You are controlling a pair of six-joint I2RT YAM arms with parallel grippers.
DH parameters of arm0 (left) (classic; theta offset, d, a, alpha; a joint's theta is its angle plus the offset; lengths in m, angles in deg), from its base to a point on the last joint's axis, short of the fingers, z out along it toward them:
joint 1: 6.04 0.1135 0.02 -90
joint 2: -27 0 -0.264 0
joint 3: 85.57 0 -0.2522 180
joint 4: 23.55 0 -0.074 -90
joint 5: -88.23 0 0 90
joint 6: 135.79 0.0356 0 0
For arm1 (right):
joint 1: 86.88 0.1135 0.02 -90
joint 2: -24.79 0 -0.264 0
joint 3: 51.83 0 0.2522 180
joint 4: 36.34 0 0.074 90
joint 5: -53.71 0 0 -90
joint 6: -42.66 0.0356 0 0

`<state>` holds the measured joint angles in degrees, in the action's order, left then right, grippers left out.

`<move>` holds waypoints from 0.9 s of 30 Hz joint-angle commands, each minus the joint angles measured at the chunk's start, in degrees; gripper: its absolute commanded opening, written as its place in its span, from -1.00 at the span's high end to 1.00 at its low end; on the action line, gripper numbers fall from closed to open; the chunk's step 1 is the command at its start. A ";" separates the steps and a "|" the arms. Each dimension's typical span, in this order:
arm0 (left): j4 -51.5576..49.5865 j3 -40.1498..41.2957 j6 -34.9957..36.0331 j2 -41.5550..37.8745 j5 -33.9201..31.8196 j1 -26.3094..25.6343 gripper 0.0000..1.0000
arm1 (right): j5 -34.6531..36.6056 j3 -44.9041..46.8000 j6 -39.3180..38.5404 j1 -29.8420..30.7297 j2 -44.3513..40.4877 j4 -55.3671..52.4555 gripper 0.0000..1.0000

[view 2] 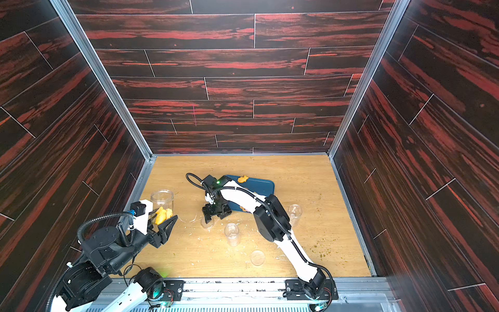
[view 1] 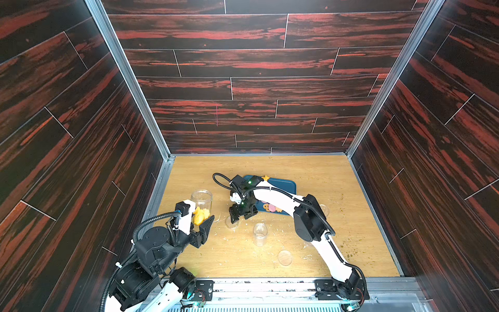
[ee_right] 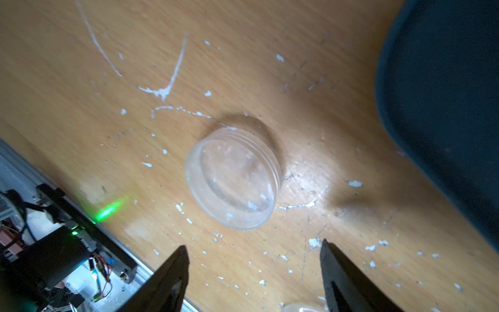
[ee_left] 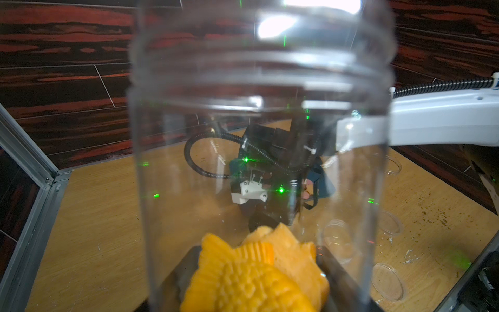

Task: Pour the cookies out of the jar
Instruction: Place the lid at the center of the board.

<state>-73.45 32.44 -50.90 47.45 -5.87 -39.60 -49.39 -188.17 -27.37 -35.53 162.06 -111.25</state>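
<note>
Left wrist view: left fingers (view 1: 207, 222) clamp jar (ee_left: 256, 135) holding orange cookies (ee_left: 243, 281); right fingers (ee_right: 167, 278) open above lid (ee_right: 235, 178)

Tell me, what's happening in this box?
Two robot arms are working on a jar of cookies. The left gripper clamps the clear jar upright, with orange fish-shaped cookies inside. The right gripper hangs open above a clear lid lying on the table. A blue tray waits nearby; nothing is being poured yet.
</note>
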 commanded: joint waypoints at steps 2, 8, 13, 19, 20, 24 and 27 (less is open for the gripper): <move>0.98 -1.45 -0.06 -1.08 -0.80 -0.14 -0.08 | -1.36 -3.42 1.19 -1.03 -2.75 -1.88 -0.60; 1.12 -1.27 -0.07 -1.05 -1.52 -0.14 -0.08 | -1.59 -4.61 2.41 -3.30 -6.57 -2.34 -0.60; 2.07 -0.60 -0.16 -0.77 -1.11 -0.11 -0.08 | -2.08 -4.57 3.60 -5.50 -10.04 -1.98 -0.60; 2.67 -0.09 -0.85 -0.56 -0.80 -0.12 -0.08 | -1.25 -5.06 4.54 -7.81 -14.40 -0.39 -0.60; 2.63 -0.07 -0.88 -0.39 -0.67 -0.10 -0.08 | -0.81 -5.02 4.51 -8.01 -15.26 -0.26 -0.60; 2.39 -0.70 -0.94 0.95 -0.69 -0.11 -0.08 | 0.89 -4.27 4.21 -8.85 -18.53 -0.39 -0.60; 2.67 -1.50 -0.89 2.95 -0.52 -0.11 -0.08 | 2.97 -2.21 3.70 -9.26 -22.11 -0.32 -0.60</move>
<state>-73.12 32.44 -50.79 48.39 -6.48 -39.60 -48.69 -191.60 -23.79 -44.47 144.99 -110.90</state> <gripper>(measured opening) 0.674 0.799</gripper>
